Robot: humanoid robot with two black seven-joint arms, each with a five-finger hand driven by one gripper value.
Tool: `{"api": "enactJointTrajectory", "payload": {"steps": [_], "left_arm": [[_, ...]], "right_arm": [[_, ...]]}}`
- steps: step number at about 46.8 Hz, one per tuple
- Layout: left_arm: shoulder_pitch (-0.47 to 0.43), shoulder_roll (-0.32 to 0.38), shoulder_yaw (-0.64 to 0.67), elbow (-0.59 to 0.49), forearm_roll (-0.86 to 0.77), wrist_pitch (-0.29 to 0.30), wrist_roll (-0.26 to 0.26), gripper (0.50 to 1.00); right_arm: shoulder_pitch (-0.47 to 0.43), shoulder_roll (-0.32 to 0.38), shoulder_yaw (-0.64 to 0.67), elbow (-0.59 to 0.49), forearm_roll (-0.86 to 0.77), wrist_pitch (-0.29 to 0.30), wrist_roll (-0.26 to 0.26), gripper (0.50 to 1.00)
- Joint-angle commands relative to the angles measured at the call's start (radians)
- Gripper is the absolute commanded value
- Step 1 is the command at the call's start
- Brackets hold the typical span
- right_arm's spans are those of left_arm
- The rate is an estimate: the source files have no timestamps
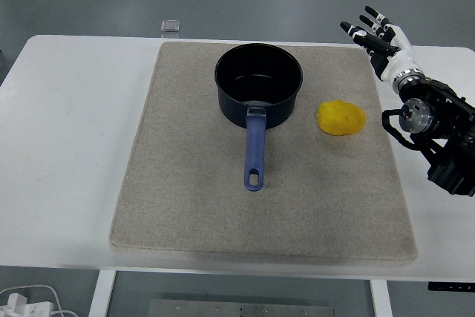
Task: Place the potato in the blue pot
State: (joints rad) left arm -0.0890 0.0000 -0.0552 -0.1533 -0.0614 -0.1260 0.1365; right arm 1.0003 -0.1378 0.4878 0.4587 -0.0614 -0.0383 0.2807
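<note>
On the white tabletop (67,146) lies a grey mat (185,206), and both task things rest on it. The pot (258,83) stands upright at the far middle of the mat, with its mouth open to above and nothing visible inside; its blue handle (254,155) points toward the near edge, so it does not block the way from the right. The potato (341,118) lies just right of the pot, near it but not touching.

The right robot hand (378,35) is held over the far right edge of the mat, fingers spread wide and holding nothing. I judge it is placed so for reaching down to the potato, which is near and to its left. The task is not yet begun. The left arm is not visible.
</note>
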Motion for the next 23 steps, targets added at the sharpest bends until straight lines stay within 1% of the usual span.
{"api": "enactJointTrajectory", "payload": {"steps": [1, 23], "left_arm": [[0.000, 0.000, 0.000, 0.000, 0.000, -0.001, 0.000, 0.999], [0.000, 0.000, 0.000, 0.000, 0.000, -0.001, 0.000, 0.999]], "right_arm": [[0.000, 0.000, 0.000, 0.000, 0.000, 0.000, 0.000, 0.926], [0.000, -0.003, -0.002, 0.003, -0.003, 0.003, 0.000, 0.926]]}}
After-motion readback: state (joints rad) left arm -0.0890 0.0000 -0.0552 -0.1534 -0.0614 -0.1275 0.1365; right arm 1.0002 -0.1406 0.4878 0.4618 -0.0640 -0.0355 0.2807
